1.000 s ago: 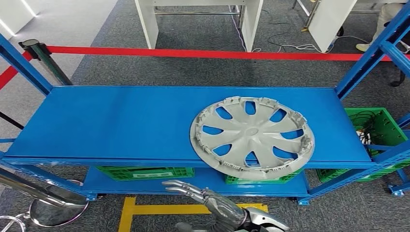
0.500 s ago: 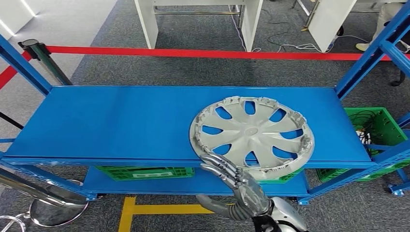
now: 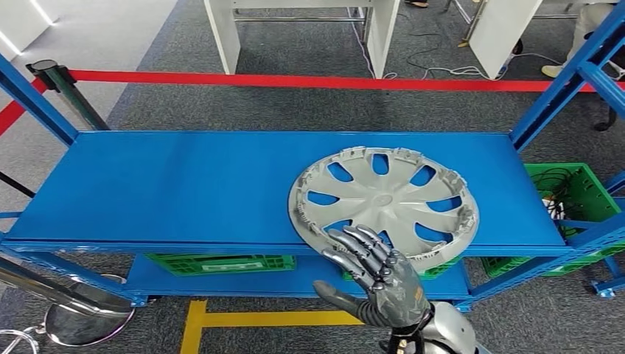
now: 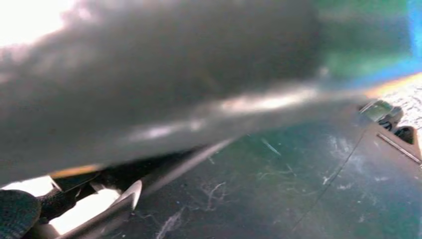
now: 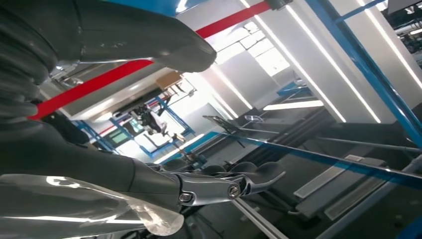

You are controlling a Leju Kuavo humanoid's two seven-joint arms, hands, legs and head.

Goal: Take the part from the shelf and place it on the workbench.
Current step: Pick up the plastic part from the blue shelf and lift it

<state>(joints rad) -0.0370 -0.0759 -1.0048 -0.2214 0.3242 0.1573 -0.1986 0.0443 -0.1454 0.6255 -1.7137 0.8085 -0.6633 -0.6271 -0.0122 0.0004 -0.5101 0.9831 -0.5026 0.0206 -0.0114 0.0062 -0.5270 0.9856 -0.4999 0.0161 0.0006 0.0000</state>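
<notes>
A red barrier tape (image 3: pixel 295 80) stretches across the grey carpet (image 3: pixel 184 110) behind the rack, fixed at the left to a dark stanchion post (image 3: pixel 70 92). Beyond it stand white table legs (image 3: pixel 225 33) and loose cables (image 3: pixel 442 72). Green plastic crates sit low down: one under the left half (image 3: pixel 214 263), one at the right side holding wires (image 3: pixel 571 188). A yellow floor marking (image 3: pixel 258 318) runs along the front, and a chrome stool base (image 3: pixel 81 321) stands at the lower left.

head view bright and sharp; left wrist view blurred, dim; right wrist glary.
</notes>
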